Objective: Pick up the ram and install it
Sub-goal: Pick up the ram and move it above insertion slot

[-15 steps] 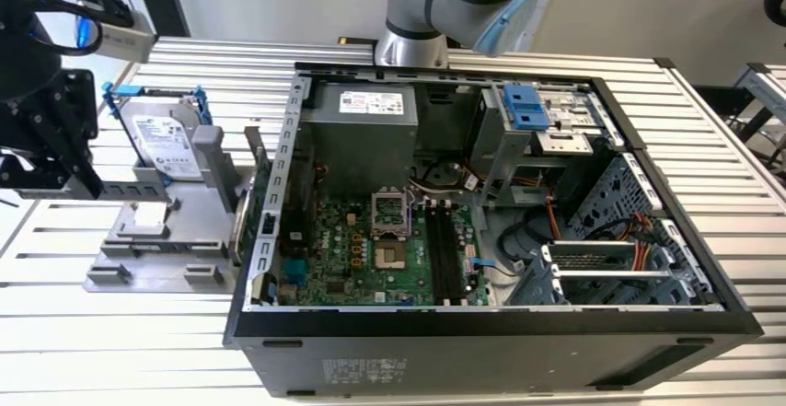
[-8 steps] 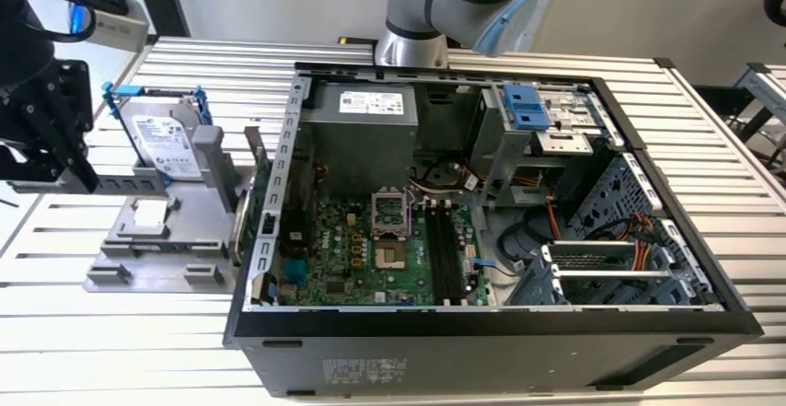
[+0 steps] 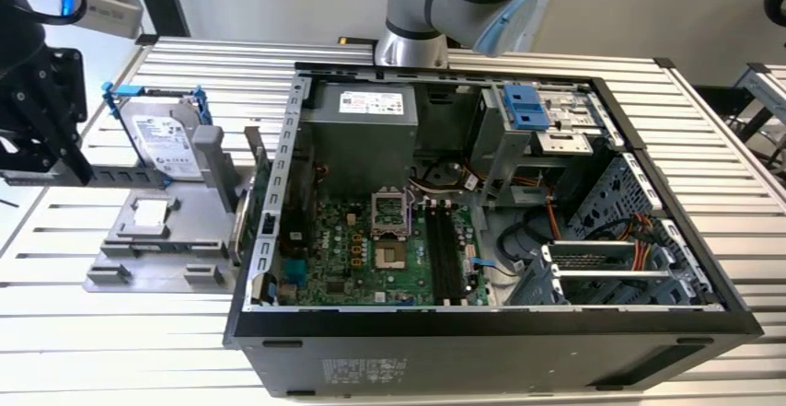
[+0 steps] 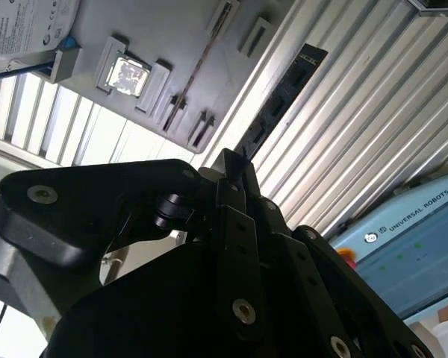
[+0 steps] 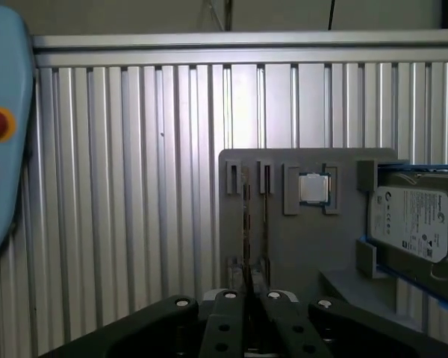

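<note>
Ribbed aluminium tabletop [image 3: 147, 332] bears an open computer case [image 3: 491, 325] and, on the exterior view's left, a grey fixture [image 3: 172, 240], beside which we see the gripper [image 4: 233, 160] pinched tight on the ram [image 4: 280, 101], a thin dark stick.

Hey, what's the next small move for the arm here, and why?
Probably carry the ram toward the open computer case: the gripper looks shut on it near the gray holder, and the memory slots lie to the exterior view's right.
</note>
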`<action>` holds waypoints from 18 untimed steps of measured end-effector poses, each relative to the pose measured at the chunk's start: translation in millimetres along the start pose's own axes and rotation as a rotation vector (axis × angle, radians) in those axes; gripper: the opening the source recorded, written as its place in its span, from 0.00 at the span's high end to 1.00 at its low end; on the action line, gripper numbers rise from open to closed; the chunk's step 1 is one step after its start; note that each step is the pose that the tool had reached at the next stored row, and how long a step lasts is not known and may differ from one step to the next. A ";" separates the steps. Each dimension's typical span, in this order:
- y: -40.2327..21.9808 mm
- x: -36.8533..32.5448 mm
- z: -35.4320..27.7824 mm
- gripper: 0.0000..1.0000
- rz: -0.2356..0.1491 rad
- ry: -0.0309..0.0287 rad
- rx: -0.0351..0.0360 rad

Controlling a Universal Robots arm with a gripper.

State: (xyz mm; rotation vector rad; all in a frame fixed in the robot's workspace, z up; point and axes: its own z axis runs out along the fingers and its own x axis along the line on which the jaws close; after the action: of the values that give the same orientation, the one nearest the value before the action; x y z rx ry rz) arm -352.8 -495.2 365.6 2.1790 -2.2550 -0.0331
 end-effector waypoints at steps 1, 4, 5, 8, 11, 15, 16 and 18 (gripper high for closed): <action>0.0 0.0 -1.3 1.00 0.000 0.0000 0.0000; 0.1 0.0 -5.3 1.00 0.000 0.0000 0.0000; 0.1 -0.1 -6.6 1.00 0.000 0.0000 0.0000; 0.2 -0.1 -10.4 1.00 0.000 0.0000 0.0000; 0.3 -0.1 -14.0 1.00 0.000 -0.0001 0.0001; 0.4 -0.2 -18.9 1.00 0.000 0.0000 0.0000; 0.4 -0.2 -20.0 1.00 0.000 0.0000 0.0000; 0.5 -0.2 -22.3 1.00 0.000 0.0000 0.0000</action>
State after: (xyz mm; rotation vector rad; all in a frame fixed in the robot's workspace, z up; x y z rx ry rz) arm -352.9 -495.2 387.8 2.1789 -2.2551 -0.0332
